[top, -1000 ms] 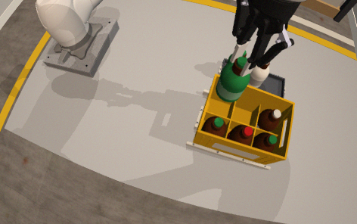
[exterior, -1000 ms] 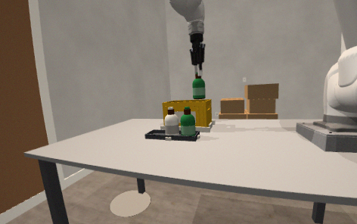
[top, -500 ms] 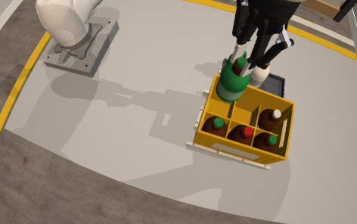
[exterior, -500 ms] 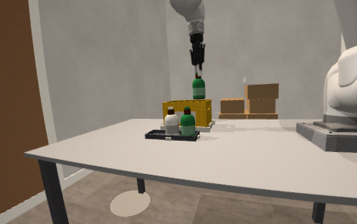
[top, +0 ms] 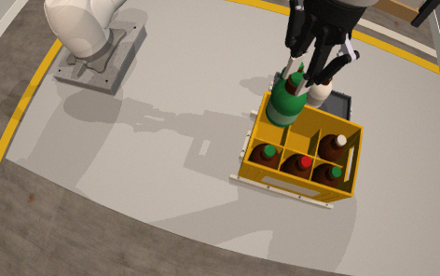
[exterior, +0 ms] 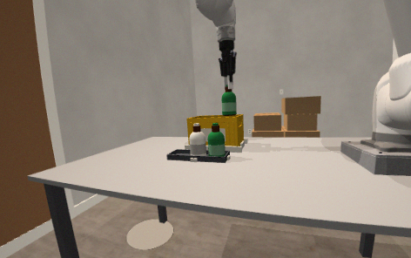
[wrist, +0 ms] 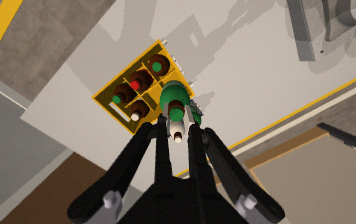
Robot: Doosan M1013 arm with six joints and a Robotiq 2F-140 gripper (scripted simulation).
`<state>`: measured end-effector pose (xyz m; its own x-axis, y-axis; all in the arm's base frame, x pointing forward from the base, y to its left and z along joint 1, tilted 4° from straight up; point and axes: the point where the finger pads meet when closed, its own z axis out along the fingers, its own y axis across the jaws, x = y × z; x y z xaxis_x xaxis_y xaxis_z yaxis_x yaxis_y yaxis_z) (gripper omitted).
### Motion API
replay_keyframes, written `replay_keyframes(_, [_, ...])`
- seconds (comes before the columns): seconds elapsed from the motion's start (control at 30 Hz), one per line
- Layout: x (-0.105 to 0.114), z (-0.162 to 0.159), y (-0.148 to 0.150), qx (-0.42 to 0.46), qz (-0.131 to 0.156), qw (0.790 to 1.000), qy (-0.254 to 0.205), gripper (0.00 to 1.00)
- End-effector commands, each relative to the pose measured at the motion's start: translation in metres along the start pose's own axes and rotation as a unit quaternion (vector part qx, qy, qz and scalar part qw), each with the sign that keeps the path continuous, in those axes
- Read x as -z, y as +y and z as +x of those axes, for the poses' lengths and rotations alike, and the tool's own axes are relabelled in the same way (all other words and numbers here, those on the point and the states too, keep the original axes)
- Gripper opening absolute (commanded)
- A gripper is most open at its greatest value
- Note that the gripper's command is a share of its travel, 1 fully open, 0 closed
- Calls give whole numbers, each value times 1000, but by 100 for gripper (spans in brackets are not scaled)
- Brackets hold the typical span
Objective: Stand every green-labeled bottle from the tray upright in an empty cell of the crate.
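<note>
I have my gripper (top: 302, 75) clamped on the neck of a green-labeled bottle (top: 285, 105), fingers narrow and pressed against it from either side. The bottle hangs straight down from my jaws, its long axis vertical, cap up between my fingertips and base pointing at the yellow crate (top: 262, 179).

What matters for the coming move is where that base sits over the crate's cells. In the top view the bottle covers the back-row corner cell at about 10 o'clock from the crate's centre, and that cell looks empty beneath it; the middle back cell just beside it at 12 o'clock is empty too. The white-capped brown bottle (top: 333, 145) fills the third back cell, and the front row holds a green-capped bottle (top: 266, 154), a red-capped bottle (top: 300, 164) and another green-capped one (top: 329, 173).

In the exterior view the bottle's base hangs just above the crate's top rim, so I judge the move is a straight descent. The dividers are close, so any sideways drift could catch the base on a wall.

Behind the crate, on the dark tray (exterior: 176, 155), a second green-labeled bottle (exterior: 216, 140) stands upright beside a white-labeled bottle (exterior: 197, 139).
</note>
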<state>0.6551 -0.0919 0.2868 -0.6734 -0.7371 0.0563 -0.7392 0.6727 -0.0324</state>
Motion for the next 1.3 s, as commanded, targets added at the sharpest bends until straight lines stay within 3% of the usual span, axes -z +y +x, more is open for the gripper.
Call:
replay_keyframes(0.0, [-6, 1, -1, 2, -2, 1000, 0, 0])
replay_keyframes(0.5, [-24, 1, -1, 2, -2, 1000, 0, 0])
replay_keyframes(1.27, [-33, 1, -1, 2, -2, 1000, 0, 0])
